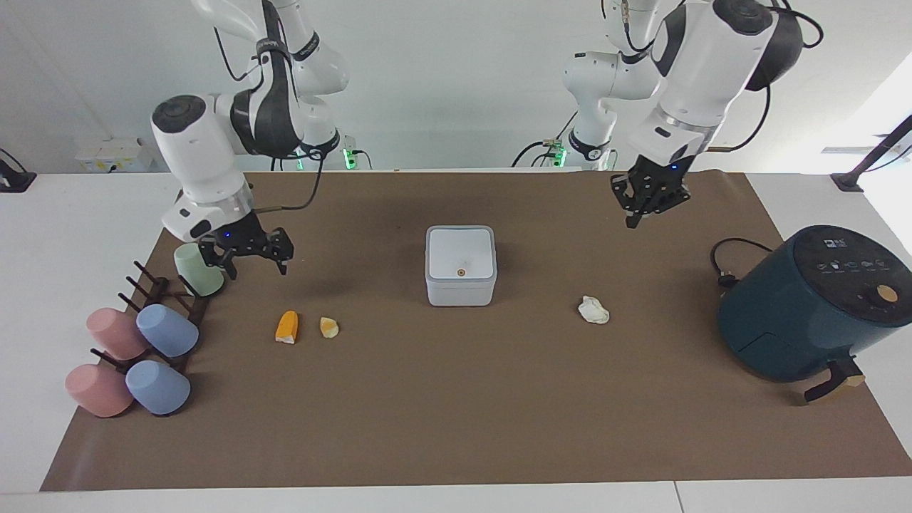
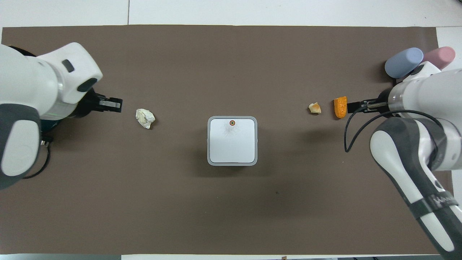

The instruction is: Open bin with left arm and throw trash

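Observation:
The bin (image 1: 460, 265) stands at the mat's middle with its white lid shut; it also shows in the overhead view (image 2: 232, 141). The orange wedge (image 1: 286, 327) (image 2: 340, 107) and the yellow-orange lump (image 1: 328, 327) (image 2: 314, 108) lie toward the right arm's end. The white paper wad (image 1: 593, 310) (image 2: 145, 118) lies toward the left arm's end. My left gripper (image 1: 645, 210) (image 2: 112, 104) hangs empty over the mat between the bin and the air fryer. My right gripper (image 1: 255, 263) (image 2: 355, 105) is open and empty, over the mat beside the green cup, above the wedge's side.
A dark teal air fryer (image 1: 812, 303) with its cord (image 1: 727, 260) stands at the left arm's end. A dark rack (image 1: 153, 296) with several pastel cups (image 1: 165, 330) stands at the right arm's end. The brown mat (image 1: 456, 413) covers the table.

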Available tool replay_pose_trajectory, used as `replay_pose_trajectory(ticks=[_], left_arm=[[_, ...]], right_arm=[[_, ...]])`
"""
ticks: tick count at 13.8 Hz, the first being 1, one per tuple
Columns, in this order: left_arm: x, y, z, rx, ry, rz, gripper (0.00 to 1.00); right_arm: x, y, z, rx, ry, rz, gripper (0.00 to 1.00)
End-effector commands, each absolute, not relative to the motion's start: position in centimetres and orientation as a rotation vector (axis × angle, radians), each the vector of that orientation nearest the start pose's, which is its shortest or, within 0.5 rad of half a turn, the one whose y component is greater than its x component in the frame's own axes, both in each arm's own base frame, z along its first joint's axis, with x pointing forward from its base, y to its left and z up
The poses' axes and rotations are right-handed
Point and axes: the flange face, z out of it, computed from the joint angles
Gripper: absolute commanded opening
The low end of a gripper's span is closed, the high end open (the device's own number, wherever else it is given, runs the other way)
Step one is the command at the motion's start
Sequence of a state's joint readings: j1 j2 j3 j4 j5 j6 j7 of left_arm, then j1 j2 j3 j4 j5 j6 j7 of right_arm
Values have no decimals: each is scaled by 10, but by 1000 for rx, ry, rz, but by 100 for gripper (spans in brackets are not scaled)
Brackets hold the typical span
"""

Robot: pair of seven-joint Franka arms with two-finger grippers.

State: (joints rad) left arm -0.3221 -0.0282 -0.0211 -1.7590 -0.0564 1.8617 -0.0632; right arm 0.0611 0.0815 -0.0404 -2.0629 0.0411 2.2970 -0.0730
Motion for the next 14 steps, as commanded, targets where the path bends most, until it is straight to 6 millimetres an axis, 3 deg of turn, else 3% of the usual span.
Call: replay_pose_trajectory(ticks=[1,4,5,7,9,10,14], left_arm=[[515,-239,560,-3213,528,-270,0],[505,-303,529,-3212,632,-305,0],[502,-325,515,-3224,619,-316,0],[498,-363,493,-3244,615,-368,0],[494,-393,463,-3250,627,-374,0],[495,-399,456,-3254,635,-404,0],[495,-418,435,-3271,626,-470,0]], right_arm=[[597,19,357,-3084,-84,-287,100],[609,17,301,-3096,-123,-296,100],[611,17,292,-3098,-143,-299,92],[609,19,289,-3099,-158,-277,68],[609,20,290,-3099,-193,-221,23],[613,20,297,-3098,-225,-188,0],[625,24,323,-3092,-248,-72,0]])
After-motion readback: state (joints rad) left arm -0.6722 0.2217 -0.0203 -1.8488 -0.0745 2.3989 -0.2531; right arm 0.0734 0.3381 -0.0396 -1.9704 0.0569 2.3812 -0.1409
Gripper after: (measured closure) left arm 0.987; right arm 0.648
